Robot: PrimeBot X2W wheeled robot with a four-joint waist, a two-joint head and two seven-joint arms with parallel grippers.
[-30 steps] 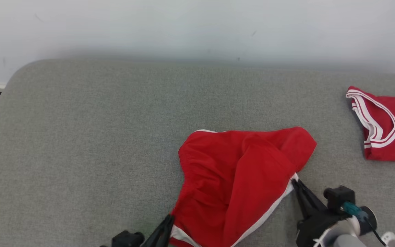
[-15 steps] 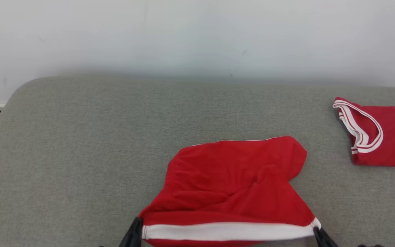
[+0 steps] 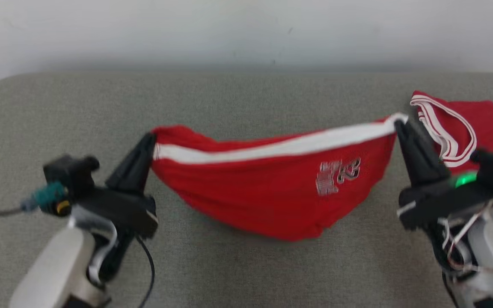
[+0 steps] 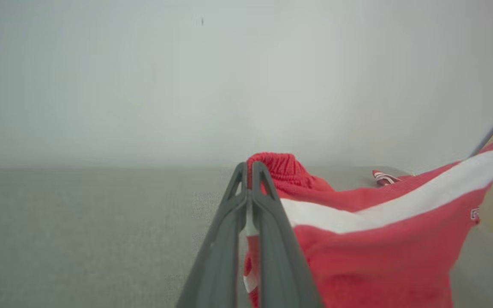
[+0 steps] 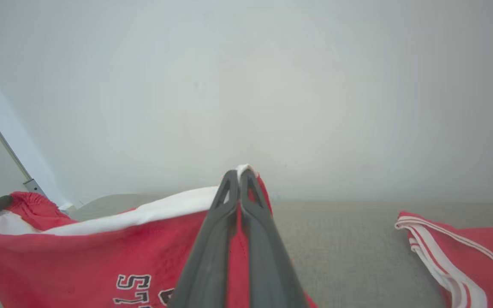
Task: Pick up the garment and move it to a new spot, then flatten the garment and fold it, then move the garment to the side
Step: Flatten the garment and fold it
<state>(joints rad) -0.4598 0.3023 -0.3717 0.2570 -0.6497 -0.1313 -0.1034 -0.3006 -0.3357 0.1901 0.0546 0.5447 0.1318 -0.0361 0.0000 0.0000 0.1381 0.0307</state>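
The garment (image 3: 272, 188) is a pair of red shorts with a white stripe and a small print. It hangs stretched in the air above the grey surface (image 3: 229, 98), held by two corners. My left gripper (image 3: 149, 139) is shut on its left corner, my right gripper (image 3: 398, 124) is shut on its right corner. In the left wrist view my left gripper (image 4: 250, 169) pinches the red cloth (image 4: 379, 239) between closed fingers. In the right wrist view my right gripper (image 5: 239, 174) clamps the white-striped edge of the garment (image 5: 101, 252).
A second red piece with white trim and lettering (image 3: 477, 128) lies on the grey surface at the right, just behind my right gripper; it also lies at the right in the right wrist view (image 5: 464, 252). A pale wall (image 3: 246, 30) rises behind the surface.
Both grippers have risen into view and lifted the garment off the surface; it now hangs stretched between them. The head camera has also shifted.
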